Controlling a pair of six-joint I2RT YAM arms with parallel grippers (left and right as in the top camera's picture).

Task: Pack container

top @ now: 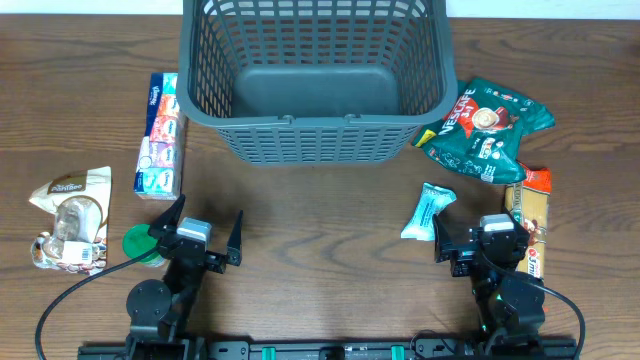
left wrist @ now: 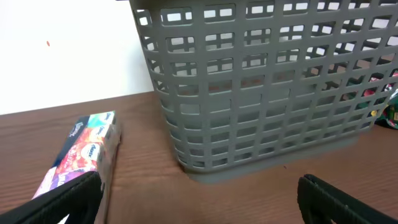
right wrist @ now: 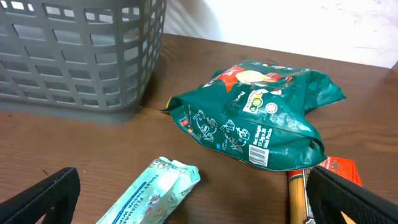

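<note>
The container (top: pixel 313 150), a large dark grey slatted basket, stands at the back centre with nothing in it; it also shows in the left wrist view (left wrist: pixel 261 93) and the right wrist view (right wrist: pixel 74 56). My left gripper (top: pixel 204 232) is open and empty in front of the basket's left side, next to a long tissue pack (top: pixel 161 134) (left wrist: pixel 81 152). My right gripper (top: pixel 484 240) is open and empty; a pale green wipes pack (top: pixel 428 211) (right wrist: pixel 152 196) lies just left of it. A green Nescafe bag (top: pixel 487 128) (right wrist: pixel 255 115) lies right of the basket.
An orange spaghetti pack (top: pixel 529 215) (right wrist: pixel 298 196) lies by the right gripper. A white and brown snack bag (top: pixel 70 215) sits at the far left. A green round lid or cup (top: pixel 140 243) is just left of the left arm.
</note>
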